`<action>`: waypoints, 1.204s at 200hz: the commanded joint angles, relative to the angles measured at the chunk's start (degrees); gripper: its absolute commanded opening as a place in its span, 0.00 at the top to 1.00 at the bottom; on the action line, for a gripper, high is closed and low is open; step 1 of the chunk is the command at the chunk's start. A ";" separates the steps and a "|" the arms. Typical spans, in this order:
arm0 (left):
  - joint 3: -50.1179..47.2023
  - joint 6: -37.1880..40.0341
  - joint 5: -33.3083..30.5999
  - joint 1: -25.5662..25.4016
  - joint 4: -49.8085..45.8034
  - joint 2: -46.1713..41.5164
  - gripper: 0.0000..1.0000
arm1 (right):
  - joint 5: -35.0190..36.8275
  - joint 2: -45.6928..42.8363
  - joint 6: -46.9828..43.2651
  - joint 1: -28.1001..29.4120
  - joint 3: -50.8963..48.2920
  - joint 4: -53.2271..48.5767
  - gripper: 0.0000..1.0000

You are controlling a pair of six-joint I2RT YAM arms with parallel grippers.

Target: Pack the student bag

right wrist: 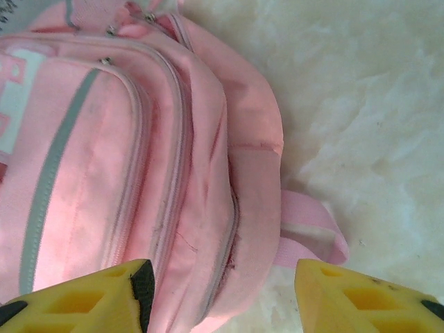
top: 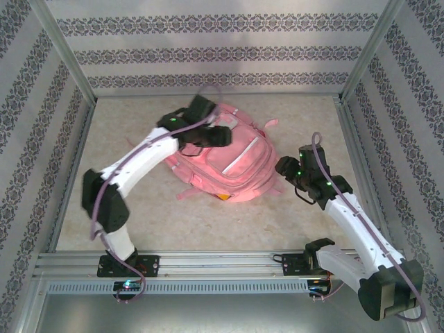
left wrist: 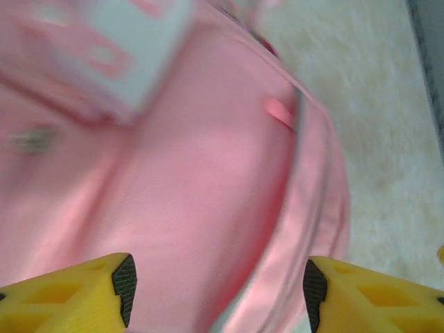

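Note:
The student bag [top: 236, 166] is a large pink backpack lying flat at the table's middle. My left gripper [top: 218, 135] hangs over its upper left part. In the left wrist view that gripper [left wrist: 219, 291] is open, with blurred pink bag fabric [left wrist: 208, 173] and a white patch [left wrist: 132, 48] beneath it and nothing between the fingers. My right gripper [top: 286, 166] sits just off the bag's right side. Seen from the right wrist, this gripper [right wrist: 222, 284] is open above the bag's zipped edge [right wrist: 139, 159], close to a pink strap [right wrist: 316, 229].
The pale table top [top: 208, 222] lies bare in front of the bag. Patterned walls with metal posts enclose the back and both sides. An aluminium rail [top: 208, 267] with the arm bases runs along the near edge.

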 commanded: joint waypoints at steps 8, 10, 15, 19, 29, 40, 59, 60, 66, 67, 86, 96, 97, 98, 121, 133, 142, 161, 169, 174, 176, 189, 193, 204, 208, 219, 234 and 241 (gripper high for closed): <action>-10.89 -5.94 -0.31 6.30 7.01 -6.08 0.34 | -2.35 0.28 2.92 -0.43 -3.51 -0.67 0.43; -11.37 -5.74 -0.07 6.58 7.12 -6.28 0.34 | -2.55 0.26 3.38 -0.48 -3.78 -0.48 0.43; -12.34 -5.17 0.43 7.13 7.46 -6.54 0.34 | -2.80 0.41 4.19 -0.48 -4.44 -0.28 0.43; -12.80 -4.45 0.86 7.36 7.71 -6.58 0.34 | -3.23 0.50 4.74 -0.46 -5.04 -0.01 0.43; -12.89 -1.15 1.51 7.44 7.48 -5.87 0.34 | -4.14 0.98 6.04 -0.71 -6.41 0.64 0.43; -11.86 1.60 0.16 7.48 5.18 -4.35 0.34 | -4.48 1.55 7.11 -0.95 -7.93 1.36 0.43; -11.84 4.70 -3.98 7.77 5.57 -3.14 0.35 | -4.66 2.67 8.13 -1.92 -9.48 3.09 0.43; -11.89 4.86 -4.12 7.81 5.71 -3.13 0.35 | -4.66 2.75 8.14 -1.93 -9.50 3.24 0.43; -11.79 5.51 -4.58 8.12 6.38 -2.77 0.35 | -4.66 3.47 8.22 -2.11 -9.73 3.90 0.43; -11.69 5.76 -4.58 8.18 6.51 -2.68 0.35 | -4.66 3.74 8.20 -2.17 -9.77 4.09 0.43; -9.74 8.61 -5.00 8.28 7.47 0.68 0.36 | -4.79 6.89 7.95 -2.34 -9.59 6.48 0.44; -7.88 9.37 -4.09 8.24 6.36 3.70 0.37 | -5.05 9.38 7.48 -2.24 -8.99 7.92 0.46; -7.67 9.31 -4.00 8.26 6.15 4.03 0.37 | -5.12 9.66 7.38 -2.22 -8.95 8.21 0.46; -7.43 9.27 -3.87 8.27 6.04 4.32 0.37 | -5.15 9.94 7.33 -2.25 -8.88 8.48 0.46; -6.37 7.27 -1.04 8.19 4.13 6.88 0.39 | -8.06 18.32 4.11 -1.67 -4.70 12.63 0.53; -9.41 5.21 -0.95 8.25 5.77 4.92 0.39 | -11.42 23.47 2.84 -1.33 -1.66 15.58 0.55; -12.10 3.72 -0.64 8.35 7.11 3.18 0.39 | -13.14 27.15 2.29 -1.12 1.17 16.86 0.57; -17.29 -0.06 1.67 8.85 9.13 -0.14 0.39 | -14.70 33.88 0.81 -0.80 7.13 18.58 0.59; -19.38 -1.79 2.97 9.06 10.34 -1.53 0.39 | -14.55 36.14 0.18 -0.79 9.78 18.52 0.60; -20.59 -2.92 3.69 9.16 11.16 -2.37 0.39 | -14.36 37.39 -0.42 -0.91 11.31 18.52 0.60; -21.15 -3.36 4.03 9.16 11.48 -2.70 0.39 | -14.07 37.86 -0.69 -0.88 11.95 18.47 0.60; -24.16 -6.56 6.40 9.07 13.81 -4.39 0.39 | -13.41 40.62 -1.80 -1.35 15.82 18.71 0.59; -25.05 -7.64 7.84 9.07 14.89 -4.79 0.40 | -13.57 41.40 -2.14 -1.44 16.84 19.19 0.58; -27.38 -10.98 11.13 9.07 18.44 -5.84 0.41 | -13.60 43.25 -3.40 -1.78 19.95 19.26 0.56; -28.17 -12.07 11.56 9.06 19.47 -6.45 0.41 | -13.32 43.84 -4.30 -1.76 21.34 18.26 0.56; -29.37 -13.42 11.40 9.03 20.57 -8.09 0.41 | -11.61 44.91 -7.61 -1.67 24.83 14.72 0.55; -28.43 -12.75 8.54 9.37 17.55 -10.65 0.41 | -8.28 43.46 -11.03 -1.32 26.30 11.25 0.53; -27.67 -12.40 7.03 9.70 15.55 -11.83 0.41 | -6.46 41.77 -11.75 -1.08 25.68 10.20 0.52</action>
